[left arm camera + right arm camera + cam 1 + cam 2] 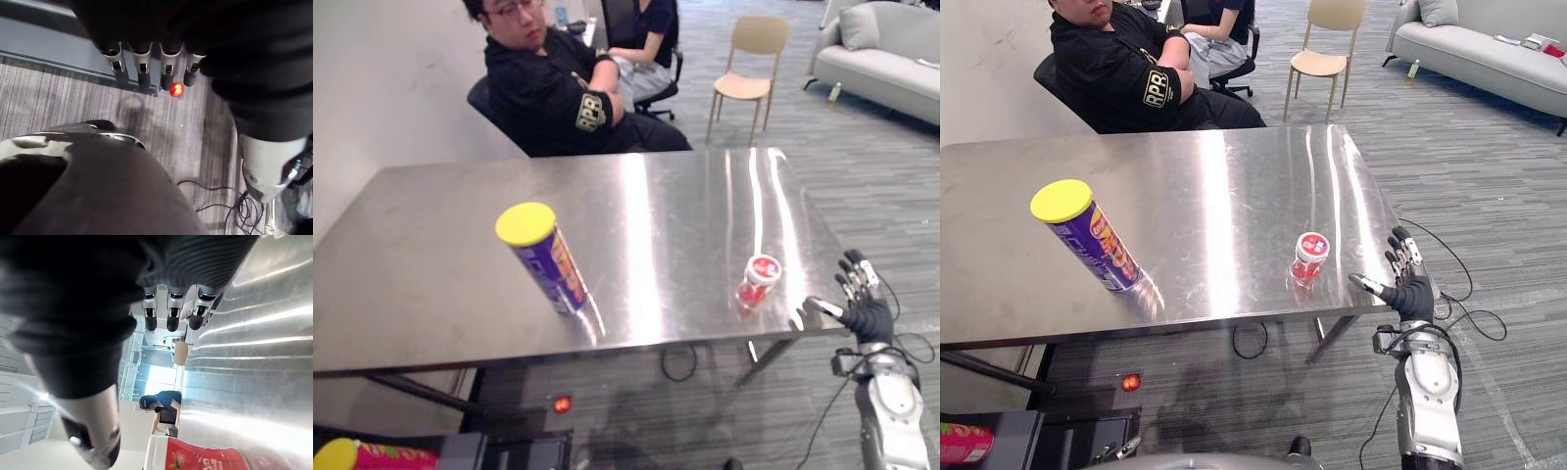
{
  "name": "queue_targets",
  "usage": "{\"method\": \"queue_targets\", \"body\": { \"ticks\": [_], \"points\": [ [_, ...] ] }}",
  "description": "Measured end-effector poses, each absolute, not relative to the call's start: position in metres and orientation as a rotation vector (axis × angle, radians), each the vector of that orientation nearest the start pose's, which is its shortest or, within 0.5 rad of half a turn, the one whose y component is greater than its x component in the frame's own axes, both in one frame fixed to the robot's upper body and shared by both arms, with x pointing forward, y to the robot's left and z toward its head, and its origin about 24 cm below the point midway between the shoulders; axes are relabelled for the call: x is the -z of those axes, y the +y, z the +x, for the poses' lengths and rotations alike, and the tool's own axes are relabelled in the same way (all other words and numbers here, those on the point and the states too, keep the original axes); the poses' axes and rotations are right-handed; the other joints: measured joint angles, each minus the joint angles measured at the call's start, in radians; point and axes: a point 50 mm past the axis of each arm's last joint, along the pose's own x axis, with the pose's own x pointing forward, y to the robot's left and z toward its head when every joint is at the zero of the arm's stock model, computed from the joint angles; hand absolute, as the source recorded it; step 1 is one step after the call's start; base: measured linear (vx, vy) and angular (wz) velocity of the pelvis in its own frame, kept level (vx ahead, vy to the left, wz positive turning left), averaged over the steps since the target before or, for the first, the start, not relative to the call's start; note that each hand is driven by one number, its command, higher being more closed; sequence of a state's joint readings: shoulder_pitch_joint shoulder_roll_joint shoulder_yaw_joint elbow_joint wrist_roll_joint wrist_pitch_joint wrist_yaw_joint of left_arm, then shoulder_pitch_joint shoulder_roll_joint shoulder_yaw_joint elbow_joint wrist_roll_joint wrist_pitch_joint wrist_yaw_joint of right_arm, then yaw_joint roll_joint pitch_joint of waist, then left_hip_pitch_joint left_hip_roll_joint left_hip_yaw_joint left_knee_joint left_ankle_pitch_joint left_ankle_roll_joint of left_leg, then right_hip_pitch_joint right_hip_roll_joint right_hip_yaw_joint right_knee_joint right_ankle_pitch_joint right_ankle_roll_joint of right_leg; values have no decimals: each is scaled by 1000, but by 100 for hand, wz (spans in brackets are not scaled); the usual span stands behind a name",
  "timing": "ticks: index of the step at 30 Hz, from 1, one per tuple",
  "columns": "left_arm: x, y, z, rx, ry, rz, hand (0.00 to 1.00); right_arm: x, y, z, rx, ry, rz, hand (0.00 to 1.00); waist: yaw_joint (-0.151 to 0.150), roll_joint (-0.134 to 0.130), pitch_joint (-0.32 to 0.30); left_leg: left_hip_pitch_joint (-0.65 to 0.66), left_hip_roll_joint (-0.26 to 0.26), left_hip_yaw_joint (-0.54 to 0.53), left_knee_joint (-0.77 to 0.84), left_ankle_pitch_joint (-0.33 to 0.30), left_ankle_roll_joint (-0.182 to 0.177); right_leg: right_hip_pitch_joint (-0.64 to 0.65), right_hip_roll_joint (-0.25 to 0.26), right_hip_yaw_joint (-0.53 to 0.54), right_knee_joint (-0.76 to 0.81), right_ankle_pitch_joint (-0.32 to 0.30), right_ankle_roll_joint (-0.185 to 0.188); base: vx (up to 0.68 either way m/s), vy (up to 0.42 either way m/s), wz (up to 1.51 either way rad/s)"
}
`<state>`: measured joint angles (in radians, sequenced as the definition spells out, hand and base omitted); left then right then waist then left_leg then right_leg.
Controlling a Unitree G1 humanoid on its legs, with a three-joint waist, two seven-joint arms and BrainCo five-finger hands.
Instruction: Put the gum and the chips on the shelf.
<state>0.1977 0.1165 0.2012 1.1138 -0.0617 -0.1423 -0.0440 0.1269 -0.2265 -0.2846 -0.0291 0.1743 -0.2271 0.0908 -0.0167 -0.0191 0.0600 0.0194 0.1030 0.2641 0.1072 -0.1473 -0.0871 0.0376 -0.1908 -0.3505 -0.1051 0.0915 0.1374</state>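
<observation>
Chips (546, 259) left of gum (759, 281) on table (685, 206)

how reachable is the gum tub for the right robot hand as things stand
Probably yes: the right robot hand is open by the near right edge of the table, the gum tub stands just beside it, and nothing lies between them.

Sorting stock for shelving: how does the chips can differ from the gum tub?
The chips can is tall and purple with a yellow lid; the gum tub is short, red and white. The chips can stands toward the robot's left, the gum tub toward its right, nearer the right hand. Both stand near the front edge of the steel table, untouched.
</observation>
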Motion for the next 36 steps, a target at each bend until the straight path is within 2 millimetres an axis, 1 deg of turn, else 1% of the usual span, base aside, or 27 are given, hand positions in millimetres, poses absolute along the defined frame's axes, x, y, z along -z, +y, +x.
{"method": "queue_targets", "body": {
  "ticks": [4, 9, 11, 12, 13, 15, 21, 24, 28, 36],
  "points": [
    [165, 221, 42, -293, 1134, -63, 0, -56, -259, 221, 212, -152, -102, 0, 3, 2, 2, 0, 0, 0, 1, 0, 0, -1, 0, 0, 3, -1, -1, 0, 0, 0],
    [165, 220, 42, -288, 1135, -60, 0, -49, -258, 226, 211, -118, -107, 0, 16, 6, 3, -1, 2, 6, 1, 0, 0, -14, 0, 7, 12, -3, -4, -20, 1, -4],
    [165, 220, 42, -288, 1137, -60, 0, -47, -253, 232, 192, -112, -99, 0, 19, 7, 5, -1, 3, 12, 1, 0, 0, -18, 0, 15, 18, -4, -6, -16, 5, -11],
    [165, 220, 42, -289, 1138, -61, 0, -47, -247, 237, 165, -113, -93, 0, 20, 6, 6, 0, 5, 21, 1, -1, -1, -23, 2, 23, 20, -4, -6, -13, 3, -11],
    [165, 220, 42, -289, 1138, -61, 0, -47, -246, 238, 161, -113, -93, 0, 20, 6, 6, 0, 5, 23, 1, -1, -1, -26, 2, 25, 20, -4, -6, -18, 2, -16],
    [165, 220, 43, -288, 1136, -61, 0, -47, -237, 246, 122, -115, -86, 0, 21, 6, 14, 0, 6, 29, 1, -1, -1, -33, 3, 31, 23, -3, -6, -20, 0, -9],
    [165, 219, 44, -283, 1134, -58, 0, -49, -226, 252, 73, -122, -84, 0, 23, 8, 18, -1, 8, 30, 0, -3, -3, -32, 6, 32, 19, -3, -6, 0, 0, 0],
    [165, 219, 44, -280, 1134, -56, 0, -50, -225, 253, 71, -126, -84, 0, 24, 9, 19, -1, 9, 30, 0, -3, -4, -31, 8, 32, 18, -3, -6, 0, 0, 0],
    [165, 219, 44, -280, 1134, -57, 0, -49, -220, 253, 50, -122, -84, 0, 24, 13, 23, 0, 11, 30, 0, -3, -4, -29, 10, 31, 16, -3, -6, 0, 0, 0],
    [165, 218, 44, -278, 1135, -57, 0, -49, -219, 254, 46, -122, -84, 0, 24, 16, 25, 1, 13, 28, -1, -3, -4, -27, 12, 30, 14, -3, -6, 0, 0, 0]
  ]
}}
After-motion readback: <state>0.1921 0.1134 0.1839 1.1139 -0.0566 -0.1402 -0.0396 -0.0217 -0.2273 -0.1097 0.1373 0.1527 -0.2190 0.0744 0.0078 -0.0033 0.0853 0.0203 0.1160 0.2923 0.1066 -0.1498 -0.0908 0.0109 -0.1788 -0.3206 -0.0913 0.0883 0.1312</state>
